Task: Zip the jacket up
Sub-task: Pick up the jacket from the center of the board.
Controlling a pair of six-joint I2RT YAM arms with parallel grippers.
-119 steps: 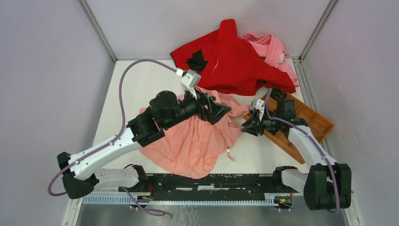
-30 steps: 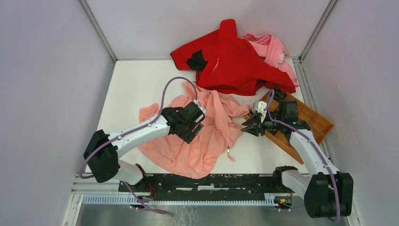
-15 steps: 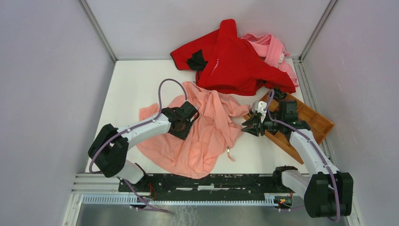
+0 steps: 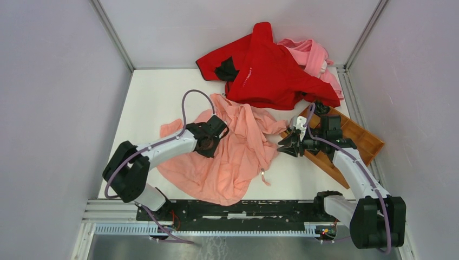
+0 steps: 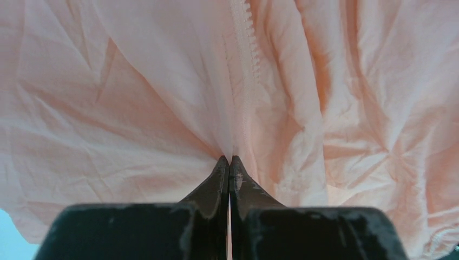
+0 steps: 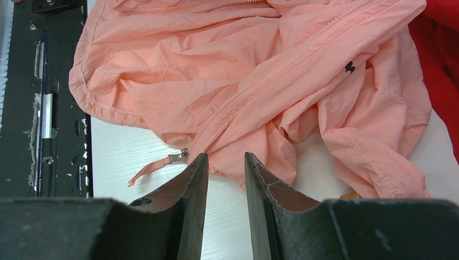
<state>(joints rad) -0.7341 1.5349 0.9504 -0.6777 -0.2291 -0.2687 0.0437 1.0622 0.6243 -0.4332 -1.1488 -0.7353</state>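
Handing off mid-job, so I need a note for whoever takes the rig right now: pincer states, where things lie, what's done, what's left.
Left pincer: shut on a fold of the salmon-pink thin-fabric jacket, beside its zipper teeth.
Right pincer: open, empty, aimed at the jacket's hem by the metal zipper pull.
Jacket lies crumpled mid-table; bright red garment behind it.
Done: left grip only. To do: grasp the pull, run it along the zipper.

jacket (image 5: 135, 108): thin matt creased cloth | tray (image 4: 365, 138): smooth wood | fingers (image 6: 187, 211): matt black, scuffed
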